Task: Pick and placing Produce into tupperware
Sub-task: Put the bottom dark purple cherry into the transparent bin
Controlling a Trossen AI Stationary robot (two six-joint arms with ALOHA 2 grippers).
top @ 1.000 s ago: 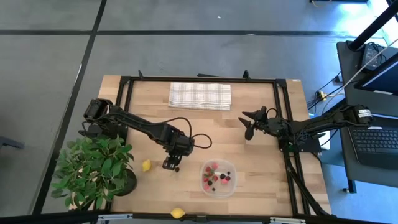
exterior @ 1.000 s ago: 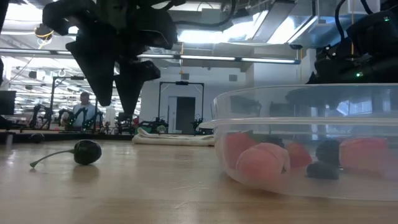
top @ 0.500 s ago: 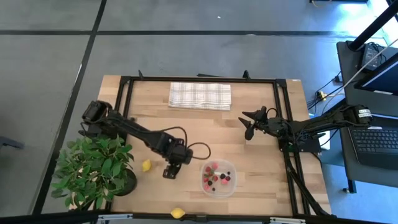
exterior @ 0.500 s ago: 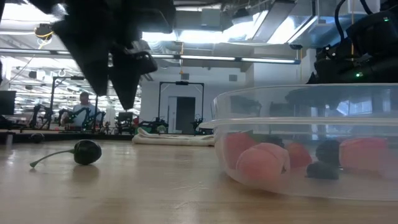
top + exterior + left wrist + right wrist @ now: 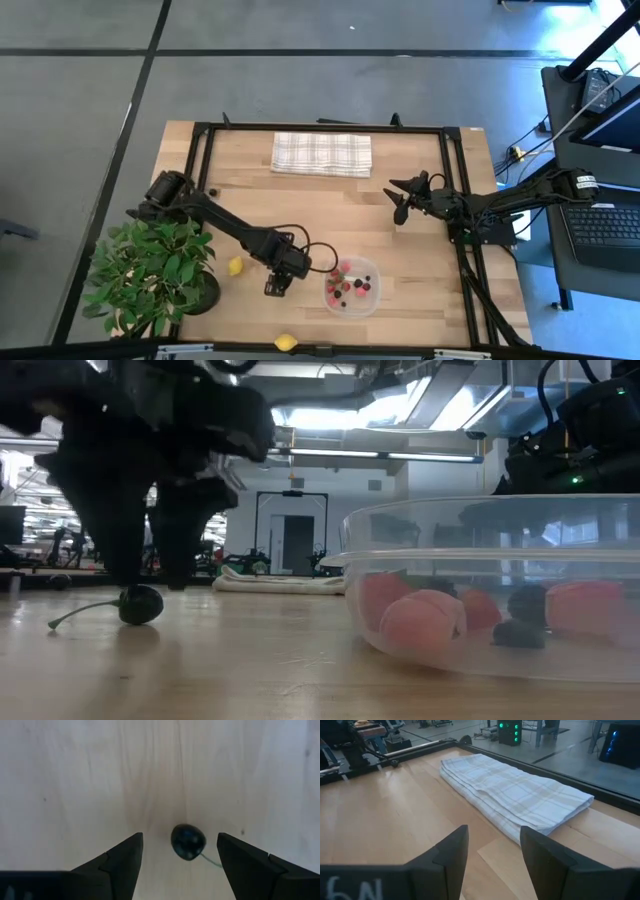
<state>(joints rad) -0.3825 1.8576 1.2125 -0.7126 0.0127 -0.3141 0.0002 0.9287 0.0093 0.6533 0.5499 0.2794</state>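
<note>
Left pincer (image 5: 277,288) is low over the wooden desk (image 5: 420,260), just left of the tupperware (image 5: 351,284), and its two dark fingers (image 5: 120,865) are spread wide with nothing between them but a small dark berry (image 5: 188,841). From the left wrist view that berry sits on the bare wood in the gap, a thin stem trailing off one side, and neither finger touches it. The low view agrees: the berry (image 5: 139,604) rests on the desk with its stem (image 5: 83,614) curving out to the left, and the pincer (image 5: 150,565) hangs right above it, fingertips down close to the wood.

The tupperware (image 5: 495,585) stands upright, clear-walled, with a handful of red and dark pieces (image 5: 420,622) lying in its bottom. One yellow lemon-like fruit (image 5: 235,266) lies on the desk to the left of the left pincer, near the potted plant (image 5: 152,265); a second one (image 5: 286,342) sits at the near edge of the desk.

Right pincer (image 5: 398,196) waits on the right side, well apart from the container, fingers (image 5: 447,852) spread and gripping nothing, pointing toward the folded checked cloth (image 5: 512,795) at the far edge.
</note>
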